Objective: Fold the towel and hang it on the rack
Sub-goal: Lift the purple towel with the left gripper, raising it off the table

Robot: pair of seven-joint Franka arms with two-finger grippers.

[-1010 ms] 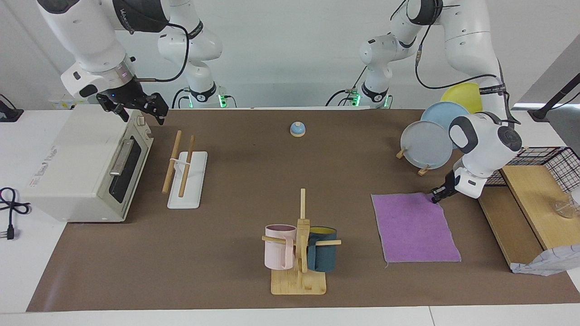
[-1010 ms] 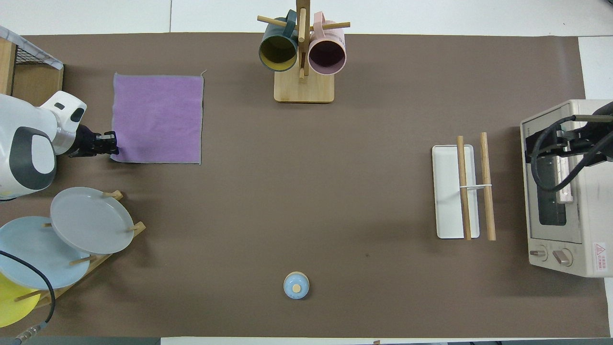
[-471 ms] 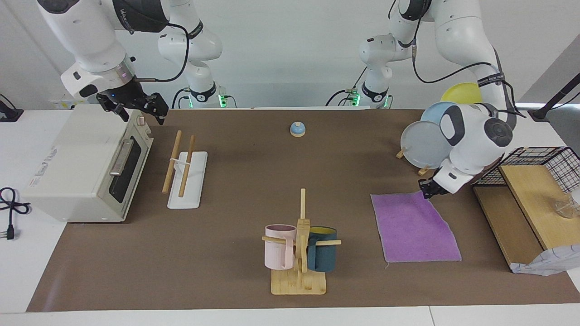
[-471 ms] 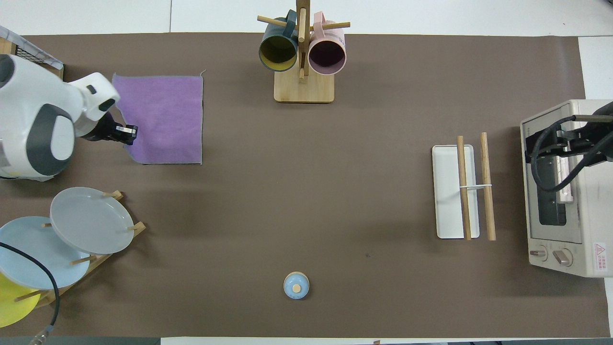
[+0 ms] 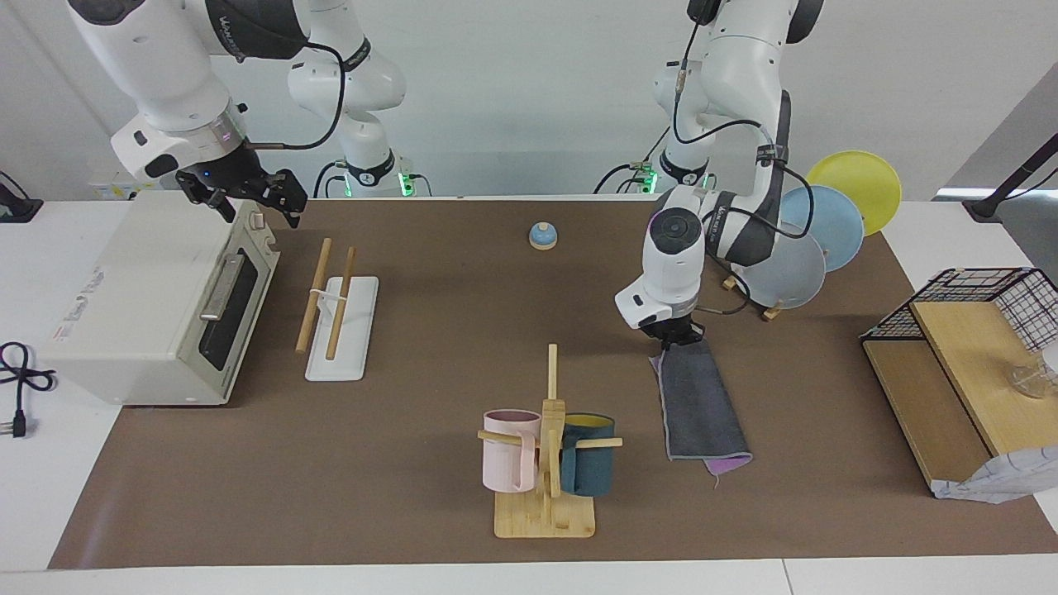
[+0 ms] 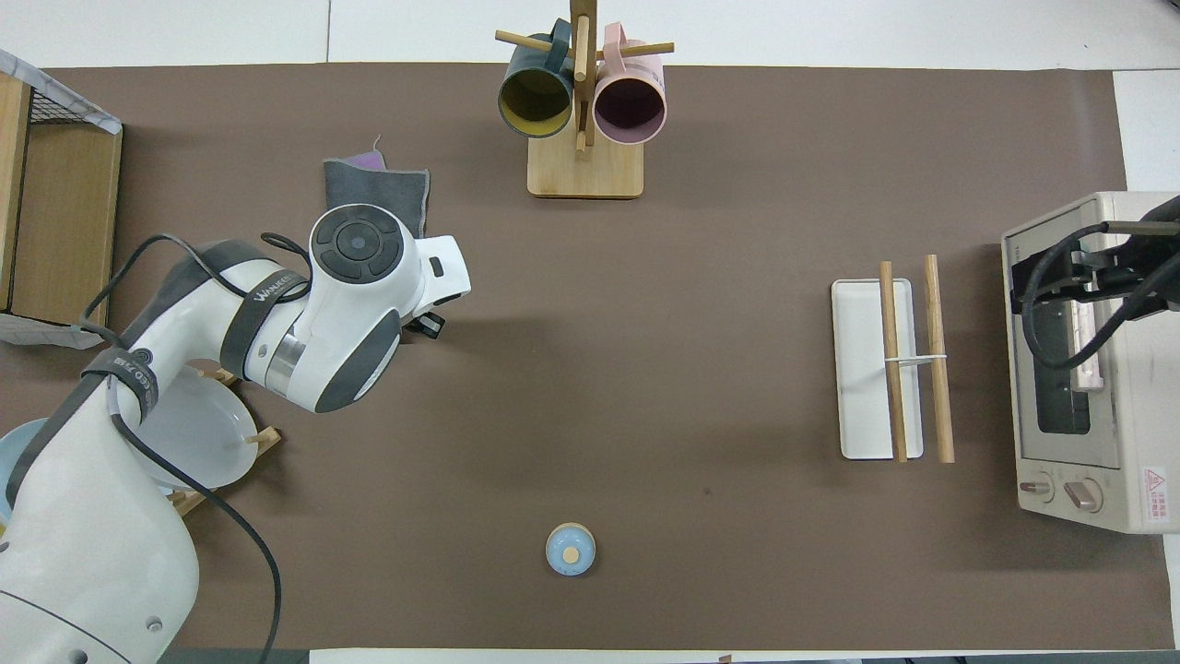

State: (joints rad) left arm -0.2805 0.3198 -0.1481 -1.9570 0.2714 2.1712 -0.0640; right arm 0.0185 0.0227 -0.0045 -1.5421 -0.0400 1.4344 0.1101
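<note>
Left pincer point(image 5: 678, 335) clamped on towel point(image 5: 701, 406) corner; towel lies doubled, grey face up, on desk point(image 5: 430, 463) beside mug tree point(image 5: 547, 446). Right pincer point(image 5: 248, 192) waits over oven point(image 5: 157, 297), fingers apart. We judge cloth light, limp; grip edges.

A brown mat point(image 5: 430, 347) covered the white table point(image 5: 50, 463), with a plain pale wall point(image 5: 529, 99) above the table.

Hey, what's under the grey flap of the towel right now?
The towel is folded over itself, grey face up. A sliver of its purple face peeks out at the end farthest from the robots; the rest underneath is covered. The left pincer holds the other end.
</note>
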